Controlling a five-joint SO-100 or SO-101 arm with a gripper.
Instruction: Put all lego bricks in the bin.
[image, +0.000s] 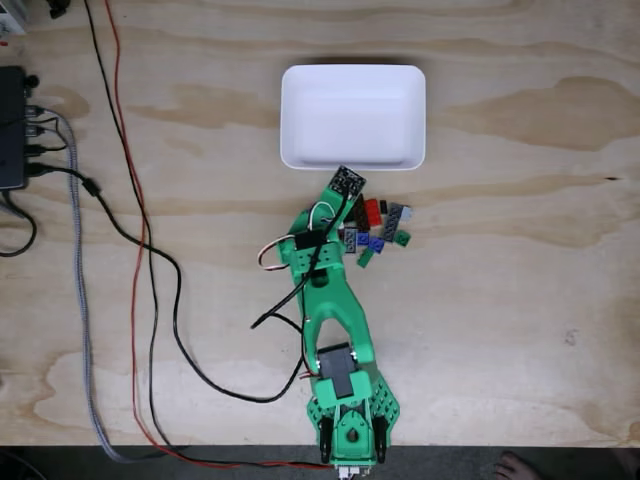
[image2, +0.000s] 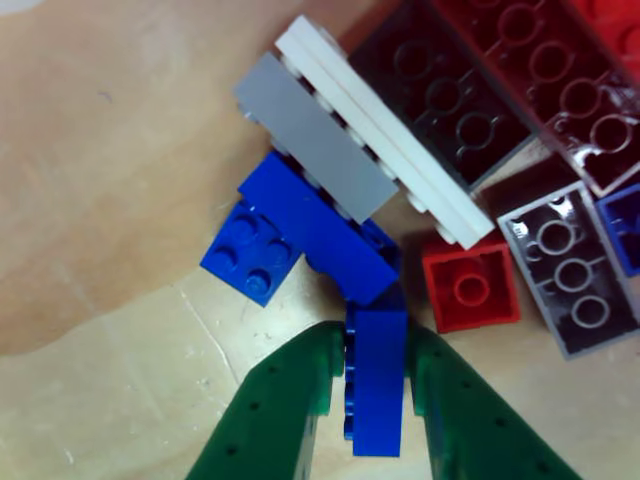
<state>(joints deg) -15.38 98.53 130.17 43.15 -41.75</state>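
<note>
Take the bin (image: 352, 115) as your landmark in the fixed view: the white tray sits on the wooden counter (image: 520, 300), and nothing shows inside it. Far to the left of the bin, black, red and grey cables (image: 130, 200) run down the counter, some of them from a black box (image: 12, 128) at the left edge. Just below the bin's lower edge you see the green arm (image: 335, 320) reaching up from the bottom of the counter, with its small dark circuit board (image: 347, 182) close under the bin's rim. To the right of that board, still just below the bin, the lego bricks (image: 380, 228) lie in a tight heap of red, grey, blue, green and black pieces.

In the other view, going left to right, you have a small blue square brick (image2: 250, 255) flat on the counter, touching a longer blue brick (image2: 315, 230) that lies slantwise with a grey plate (image2: 315, 140) and a white plate (image2: 375, 135) stacked beside it. Below them the end effector (image2: 375, 385) has its two green fingers (image2: 285, 410) pressed against the sides of a narrow blue brick (image2: 375, 380), pinching it. Right of that sit a red square brick (image2: 470, 285), a dark brick (image2: 455, 95), a clear-looking grey brick (image2: 570, 270) and a dark red brick (image2: 560, 80).
</note>
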